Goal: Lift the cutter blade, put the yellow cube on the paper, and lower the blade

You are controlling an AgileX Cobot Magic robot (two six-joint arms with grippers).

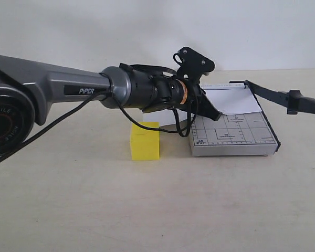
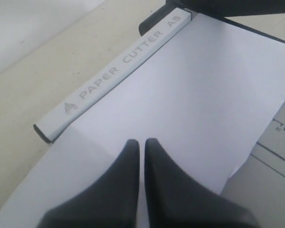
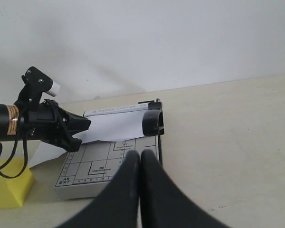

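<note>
The grey gridded trimmer base [image 1: 236, 137] lies right of centre, and the white paper [image 1: 232, 100] covers its far half. The cutter blade [image 1: 275, 95] is raised, slanting up and out to the right; its handle end [image 3: 152, 122] points toward the right wrist camera. On the table left of the base, off the paper, sits the yellow cube [image 1: 145, 140]. My left gripper [image 2: 141, 142] is shut with nothing held, low over the paper [image 2: 190, 95] near the base's left edge. My right gripper [image 3: 140, 154] is shut and empty, short of the blade handle.
The trimmer's white ruler bar [image 2: 118, 71] marked PAPER CUTTER runs along the far edge of the sheet. My left arm [image 1: 94, 89] stretches across above the cube, its cable hanging near it. A white wall [image 1: 147, 26] closes the back of the beige table [image 1: 157, 210].
</note>
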